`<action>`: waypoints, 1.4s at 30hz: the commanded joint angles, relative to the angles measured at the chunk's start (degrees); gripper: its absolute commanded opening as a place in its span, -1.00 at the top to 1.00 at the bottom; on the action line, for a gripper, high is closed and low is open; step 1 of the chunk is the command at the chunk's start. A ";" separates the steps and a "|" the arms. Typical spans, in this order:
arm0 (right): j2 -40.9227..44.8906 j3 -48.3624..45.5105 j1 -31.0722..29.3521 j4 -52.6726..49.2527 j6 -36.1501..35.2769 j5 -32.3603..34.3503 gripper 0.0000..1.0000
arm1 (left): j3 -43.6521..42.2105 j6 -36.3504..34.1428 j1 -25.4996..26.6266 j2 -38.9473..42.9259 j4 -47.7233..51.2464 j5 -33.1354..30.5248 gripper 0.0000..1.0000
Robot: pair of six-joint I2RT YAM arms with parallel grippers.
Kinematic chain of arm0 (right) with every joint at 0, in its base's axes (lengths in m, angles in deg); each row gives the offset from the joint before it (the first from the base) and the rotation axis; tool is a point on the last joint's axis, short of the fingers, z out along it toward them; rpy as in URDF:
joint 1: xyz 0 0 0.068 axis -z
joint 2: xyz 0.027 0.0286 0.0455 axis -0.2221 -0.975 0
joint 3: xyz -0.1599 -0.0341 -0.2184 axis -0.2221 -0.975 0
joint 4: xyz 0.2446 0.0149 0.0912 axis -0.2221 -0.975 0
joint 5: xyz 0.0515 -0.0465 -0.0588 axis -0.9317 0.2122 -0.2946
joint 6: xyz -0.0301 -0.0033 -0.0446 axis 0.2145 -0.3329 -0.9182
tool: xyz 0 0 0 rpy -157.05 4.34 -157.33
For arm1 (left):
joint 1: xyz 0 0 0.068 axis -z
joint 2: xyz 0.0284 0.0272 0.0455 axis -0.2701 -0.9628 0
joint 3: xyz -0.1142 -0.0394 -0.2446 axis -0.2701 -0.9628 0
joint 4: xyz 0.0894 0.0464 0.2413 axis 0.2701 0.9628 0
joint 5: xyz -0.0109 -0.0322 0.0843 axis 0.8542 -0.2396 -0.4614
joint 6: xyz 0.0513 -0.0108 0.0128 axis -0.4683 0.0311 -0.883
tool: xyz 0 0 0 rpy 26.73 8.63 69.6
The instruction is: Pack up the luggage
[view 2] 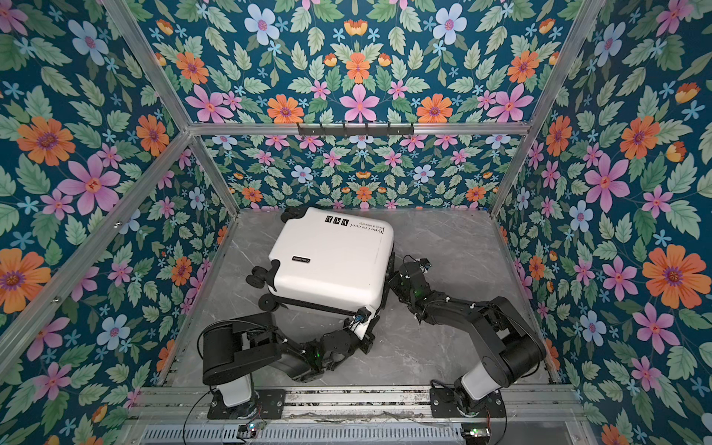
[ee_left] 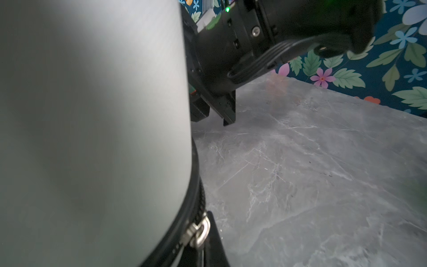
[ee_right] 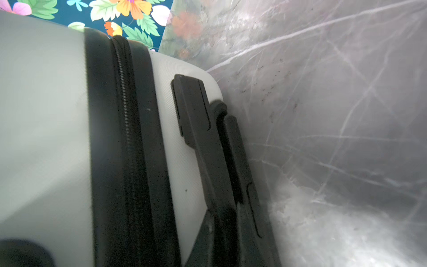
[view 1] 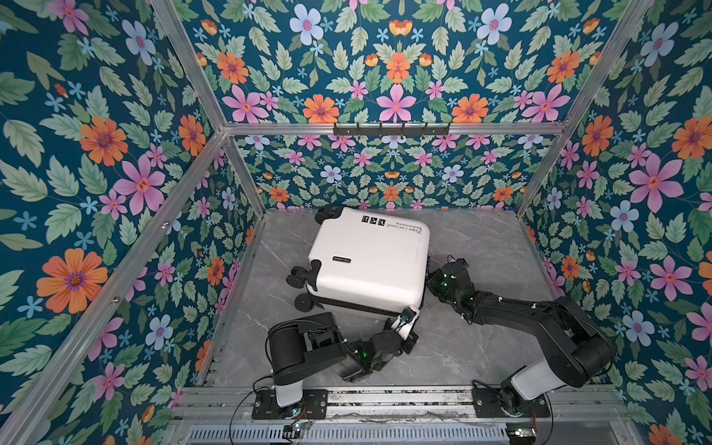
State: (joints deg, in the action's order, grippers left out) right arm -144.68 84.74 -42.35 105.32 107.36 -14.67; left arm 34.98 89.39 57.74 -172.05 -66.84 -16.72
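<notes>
At the desk (view 1: 481, 346) centre we see left jaws clenched on the luggage (view 1: 370, 262) zipper pull (ee_left: 198, 231), right jaws unclear; a hard tug could slip the pull free or drag the case.

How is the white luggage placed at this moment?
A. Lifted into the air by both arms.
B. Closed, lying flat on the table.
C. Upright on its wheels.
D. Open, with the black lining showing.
B: in both top views the luggage lies closed on the table, with its broad white face up and its wheels pointing sideways.
</notes>
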 commanded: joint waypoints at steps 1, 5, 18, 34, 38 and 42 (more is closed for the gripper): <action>-0.58 0.05 -1.58 5.65 4.44 -3.17 1.00 | 2.48 0.20 0.51 -0.86 -4.54 5.16 1.00; -1.29 -0.75 -2.92 6.91 5.40 -2.41 1.00 | 3.84 0.37 0.70 -1.41 -3.94 4.97 1.00; 1.96 -5.73 -4.46 8.33 7.32 1.66 1.00 | -2.91 5.37 -0.35 1.51 -7.38 -1.80 1.00; 7.79 -17.16 -6.64 15.73 11.81 3.66 1.00 | -10.66 8.59 -7.83 5.74 -9.34 -0.56 1.00; 8.09 -16.47 -6.71 15.23 10.05 3.63 1.00 | -12.43 8.58 -8.59 6.78 -10.25 -0.12 1.00; 6.63 -10.69 -4.69 11.23 4.80 -1.70 0.84 | -13.63 9.58 -8.62 7.85 -9.81 0.72 1.00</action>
State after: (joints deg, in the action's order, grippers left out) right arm -137.14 70.89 -48.08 117.23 116.47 -13.07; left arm 21.76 96.89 49.19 -164.92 -73.42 -17.38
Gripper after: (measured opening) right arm 0.061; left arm 0.051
